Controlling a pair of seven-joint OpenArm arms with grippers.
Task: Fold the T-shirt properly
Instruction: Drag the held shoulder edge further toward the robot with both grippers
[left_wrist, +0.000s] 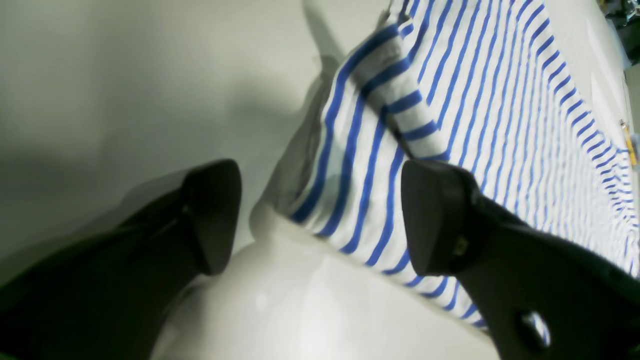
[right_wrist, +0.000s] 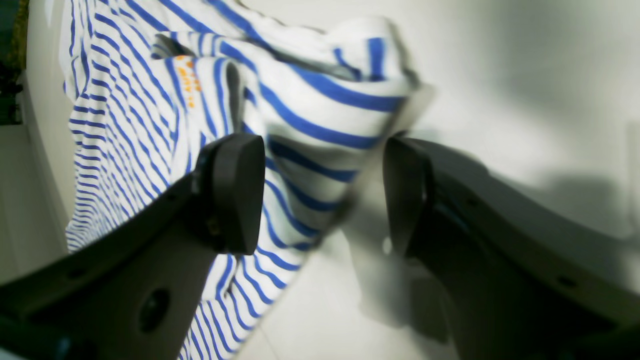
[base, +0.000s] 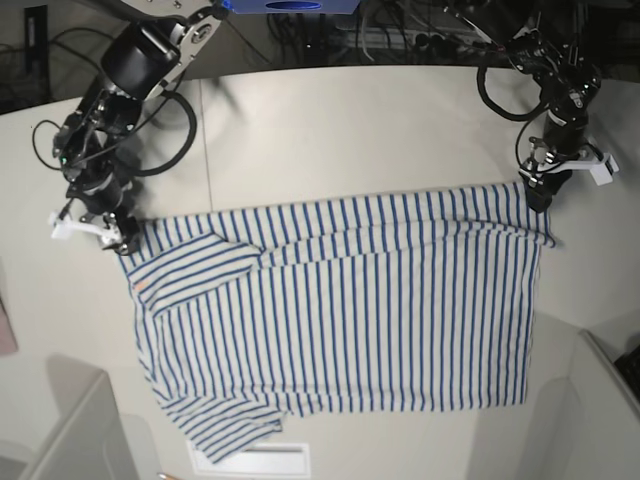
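the table (base: 380, 140) carried the t-shirt (base: 350, 320), spread flat across its middle with one sleeve folded in. the left pincer (left_wrist: 320, 217) stood spread at one far corner, and the right pincer (right_wrist: 322, 192) stood spread at the other.

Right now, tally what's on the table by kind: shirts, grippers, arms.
Shirts: 1, the shirt, spread flat on the table.
Grippers: 2, the left gripper and right gripper, each at a far corner of the shirt, both open in the wrist views.
Arms: 2, one per gripper.
Total: 5
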